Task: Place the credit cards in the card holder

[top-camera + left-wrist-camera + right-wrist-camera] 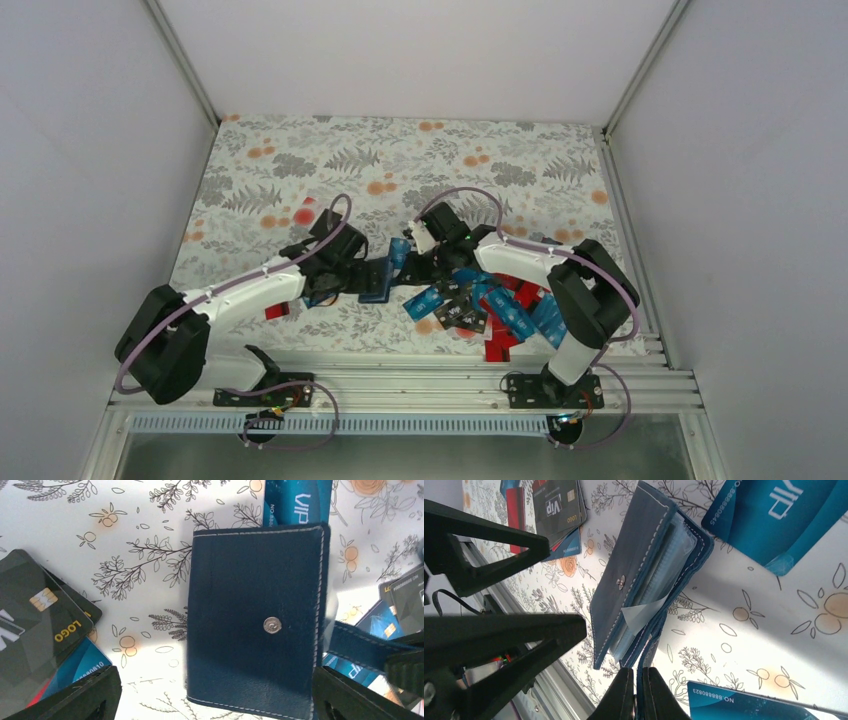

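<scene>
jaws of the left gripper [216, 690] are spread over the dark navy leather card holder [255, 620]. its flap [360, 645] is clamped by the right gripper [638, 680], seemingly for opening.

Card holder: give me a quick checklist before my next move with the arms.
1. Jaws of the right gripper shut on the flap of the card holder: ok.
2. Jaws of the left gripper open, holding nothing: ok.
3. Holder opened wide enough for loading: not ok, only ajar.
4. Loose card close by: ok, the blue VIP card lies beside the holder.
5. Card already in the clear sleeves: cannot tell.
</scene>
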Robot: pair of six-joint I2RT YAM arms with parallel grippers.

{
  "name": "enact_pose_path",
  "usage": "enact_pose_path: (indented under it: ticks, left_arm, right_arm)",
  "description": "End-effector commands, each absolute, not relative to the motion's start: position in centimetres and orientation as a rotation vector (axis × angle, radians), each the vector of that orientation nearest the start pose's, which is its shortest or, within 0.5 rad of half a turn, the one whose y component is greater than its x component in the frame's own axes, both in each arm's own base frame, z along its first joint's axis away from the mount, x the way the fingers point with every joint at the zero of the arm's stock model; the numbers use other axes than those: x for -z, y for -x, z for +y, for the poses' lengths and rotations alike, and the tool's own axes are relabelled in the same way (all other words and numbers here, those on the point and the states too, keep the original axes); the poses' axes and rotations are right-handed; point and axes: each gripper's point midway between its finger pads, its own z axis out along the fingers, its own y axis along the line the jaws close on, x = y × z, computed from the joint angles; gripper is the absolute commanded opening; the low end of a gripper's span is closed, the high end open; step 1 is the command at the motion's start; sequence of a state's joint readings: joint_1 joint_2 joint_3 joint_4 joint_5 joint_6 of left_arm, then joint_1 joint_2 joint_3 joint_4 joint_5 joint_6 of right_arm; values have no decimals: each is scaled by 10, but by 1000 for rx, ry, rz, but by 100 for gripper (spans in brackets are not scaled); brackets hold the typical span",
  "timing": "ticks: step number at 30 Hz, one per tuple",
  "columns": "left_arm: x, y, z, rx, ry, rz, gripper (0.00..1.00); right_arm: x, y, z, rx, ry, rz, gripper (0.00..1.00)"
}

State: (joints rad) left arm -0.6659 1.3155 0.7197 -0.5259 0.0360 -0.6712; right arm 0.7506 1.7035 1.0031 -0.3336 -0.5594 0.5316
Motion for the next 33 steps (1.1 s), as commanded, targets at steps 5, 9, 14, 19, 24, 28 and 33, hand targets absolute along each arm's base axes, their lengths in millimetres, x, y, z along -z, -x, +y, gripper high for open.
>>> enact_pose_path:
  ticks: [5,9,14,19,24,28,33]
  left_arm:
    - [-87,-224,-210,361,-92,2730,100]
    - [-80,-221,-214,327,-117,2743,100]
    - [-66,-219,-217,277,-153,2774,99]
    - [-64,-222,-219,232,-162,2773,94]
    - [-71,-224,-219,232,-151,2758,91]
    - [-82,-224,-219,248,-147,2743,91]
    - [-83,-227,-214,203,-150,2733,91]
  right_arm:
    - [-97,-214,338,-1215,536,2755,4]
    - [-103,-214,338,-1221,540,2738,4]
    - [-106,-213,337,-1216,541,2732,4]
    - [-103,-215,334,-1189,534,2738,4]
    - [-96,-217,330,-1136,519,2754,4]
    - [-93,-220,328,-1104,514,2761,4]
    - [-92,-221,329,-1100,516,2765,4]
